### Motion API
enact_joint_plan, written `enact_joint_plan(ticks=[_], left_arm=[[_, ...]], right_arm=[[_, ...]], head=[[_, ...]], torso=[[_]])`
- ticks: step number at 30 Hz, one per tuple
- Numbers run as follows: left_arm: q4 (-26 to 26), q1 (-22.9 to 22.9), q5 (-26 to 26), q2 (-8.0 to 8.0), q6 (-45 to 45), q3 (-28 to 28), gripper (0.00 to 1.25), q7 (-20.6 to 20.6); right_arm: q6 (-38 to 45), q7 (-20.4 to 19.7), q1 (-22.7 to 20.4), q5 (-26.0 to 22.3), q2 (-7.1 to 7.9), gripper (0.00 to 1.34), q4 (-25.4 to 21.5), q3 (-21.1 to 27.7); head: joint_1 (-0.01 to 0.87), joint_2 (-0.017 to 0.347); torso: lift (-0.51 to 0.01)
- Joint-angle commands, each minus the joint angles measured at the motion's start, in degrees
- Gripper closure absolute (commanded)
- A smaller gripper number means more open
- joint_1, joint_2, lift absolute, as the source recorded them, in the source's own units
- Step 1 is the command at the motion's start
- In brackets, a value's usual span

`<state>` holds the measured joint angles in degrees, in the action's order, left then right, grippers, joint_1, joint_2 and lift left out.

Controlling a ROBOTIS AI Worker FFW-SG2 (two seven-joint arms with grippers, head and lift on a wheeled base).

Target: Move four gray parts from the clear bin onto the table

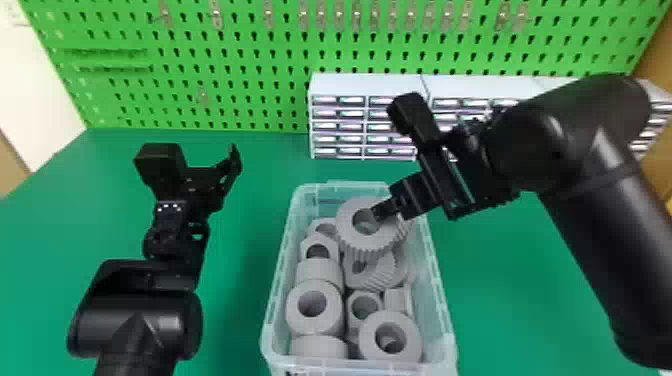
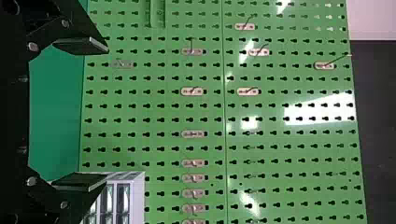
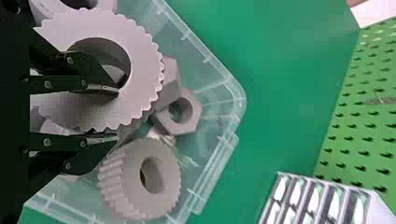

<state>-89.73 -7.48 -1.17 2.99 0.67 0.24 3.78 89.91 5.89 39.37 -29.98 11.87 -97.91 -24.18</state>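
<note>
Thick and black, the right arm [image 1: 590,190] comes in from the right and ends in a claw [image 1: 382,210] over the far part of the clear bin [image 1: 442,300]. That claw is narrow, holding the big gray gear [image 1: 350,235] by its ring: one finger in the hole, the other outside the teeth. Just past the fingertips, the right wrist view shows a gray nut [image 3: 191,112] in the bin, and just beside the claw a smaller gear [image 3: 161,205]. Closer to the robot than the claw, more gears [image 1: 380,272] sit under the big one, with a thick ring [image 1: 327,322] and a round collar [image 1: 370,342] near the bin's near end.

The left claw [image 1: 210,170] stands wide and empty over the green table [image 1: 240,240], to the left of the bin. Beyond both claws are the drawers [image 1: 365,85] and the green pegboard [image 1: 250,95].
</note>
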Motion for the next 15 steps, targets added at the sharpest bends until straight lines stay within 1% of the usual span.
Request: enact_joint_plan(ticks=[1, 15], left_arm=[[0.0, 0.0, 0.03, 0.0, -0.05, 0.02, 0.3, 0.0], [0.0, 0.62, 0.03, 0.0, -0.05, -0.07, 0.3, 0.0]], right_arm=[[0.17, 0.0, -0.26, 1.51, 0.09, 1.0, -1.41, 2.74], [0.17, -0.08, -2.28, 7.04, 0.53, 1.0, -4.75, 11.88]], head=[[0.693, 0.072], [0.693, 0.072]], torso=[[-0.052], [-0.052]])
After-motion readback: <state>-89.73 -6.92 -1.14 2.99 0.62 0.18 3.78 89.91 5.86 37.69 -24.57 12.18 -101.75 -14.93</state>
